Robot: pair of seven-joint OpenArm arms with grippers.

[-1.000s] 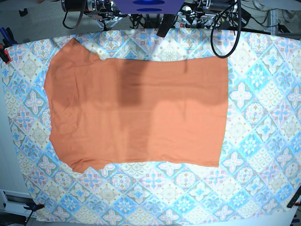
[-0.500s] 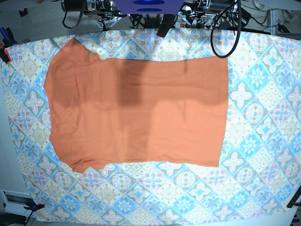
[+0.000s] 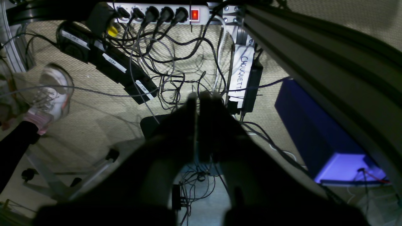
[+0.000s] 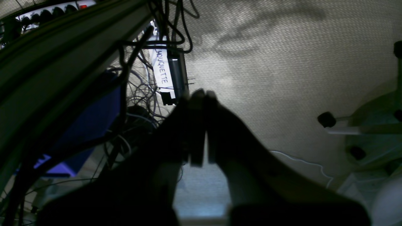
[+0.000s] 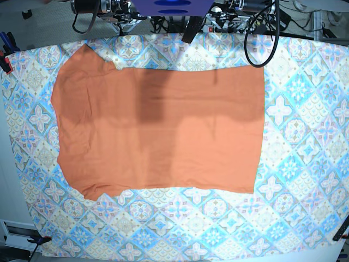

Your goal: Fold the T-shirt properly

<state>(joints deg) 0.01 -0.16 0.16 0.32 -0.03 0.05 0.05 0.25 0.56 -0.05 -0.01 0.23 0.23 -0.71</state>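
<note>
The orange T-shirt lies spread flat on the blue-and-beige tiled tablecloth in the base view. Its straight hem is at the right and its sleeve corners are at the left. Shadows fall across its upper middle. Both arms are pulled back past the table's far edge. In the left wrist view my left gripper is shut and empty, pointing at the floor. In the right wrist view my right gripper is shut and empty too, over bare carpet. Neither wrist view shows the shirt.
Clamps hold the cloth at the left edge and the front left corner. A black cable loop hangs over the far right of the table. Below the arms are a power strip, tangled cables, a blue box and a person's shoe.
</note>
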